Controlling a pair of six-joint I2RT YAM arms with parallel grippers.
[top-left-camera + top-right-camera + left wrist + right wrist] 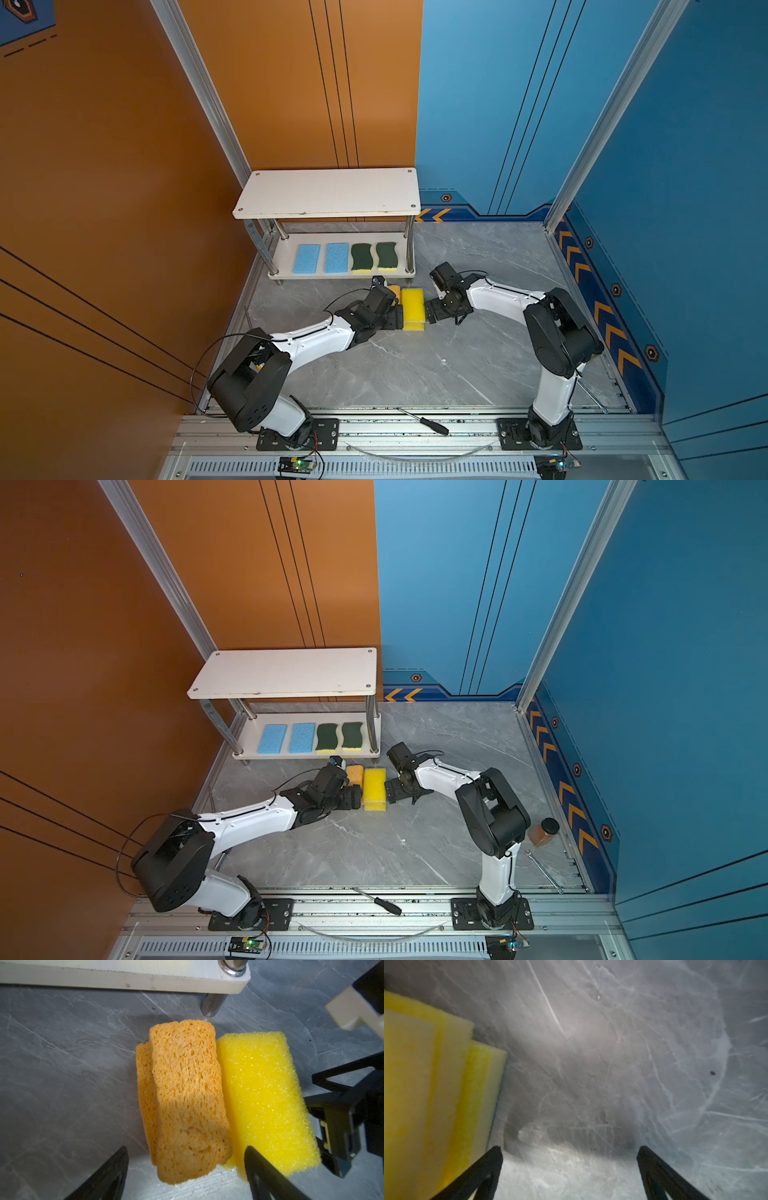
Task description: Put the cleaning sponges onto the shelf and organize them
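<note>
Just in front of the shelf [328,193], the left tool [186,1147] is apart around two orange sponges [187,1095] on the table [415,365]. The right tool [569,1148], also apart, is just beside the yellow sponges [412,307].

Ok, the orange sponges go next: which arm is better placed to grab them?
Left, I'd say. The left gripper, open, faces the orange sponges with a finger either side; the right gripper, also open, sits beyond the yellow sponges, which lie between.
</note>
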